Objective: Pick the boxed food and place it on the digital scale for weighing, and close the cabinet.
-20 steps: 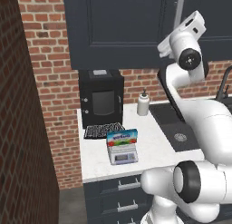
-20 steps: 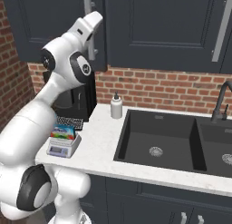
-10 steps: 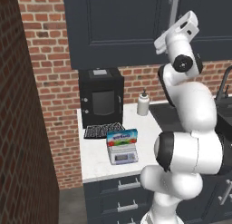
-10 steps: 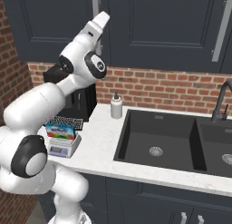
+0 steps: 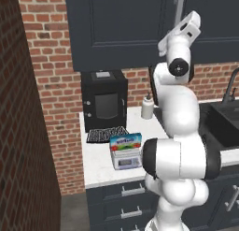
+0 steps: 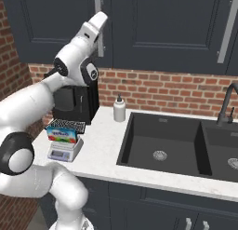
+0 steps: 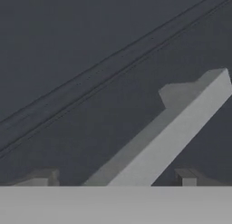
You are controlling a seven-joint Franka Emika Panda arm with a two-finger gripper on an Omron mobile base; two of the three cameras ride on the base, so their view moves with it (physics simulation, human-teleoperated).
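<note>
The boxed food point(image 5: 126, 141) sits on the digital scale point(image 5: 128, 162) near the front edge of the counter point(image 5: 100, 167), just in front of a dark ribbed mat point(image 5: 106, 134) and the black coffee machine point(image 5: 104, 101), so by the look of it the weighing half is done and the cabinet point(image 6: 153, 24) is the job in hand. Up goes the arm, and the gripper point(image 6: 101, 20) is right at the long grey bar handle point(image 6: 98, 26) on the navy door. From the hand camera the handle point(image 7: 174, 128) runs diagonally across the panel, passing down between the two finger tips point(image 7: 186, 177), with the jaws spread about as wide as they go and nothing clamped; I can't say for certain whether a tip is brushing the bar. The door looks nearly flush with its neighbour in both base views, though whether a crack remains I can't tell. To finish well, I'd say press flat and square on the door face beside the handle, push steadily along the door's swing, not sideways, and keep those fingers from hooking the bar. A white soap bottle point(image 6: 119, 108) stands by the sink point(image 6: 160, 145), well below the action.
</note>
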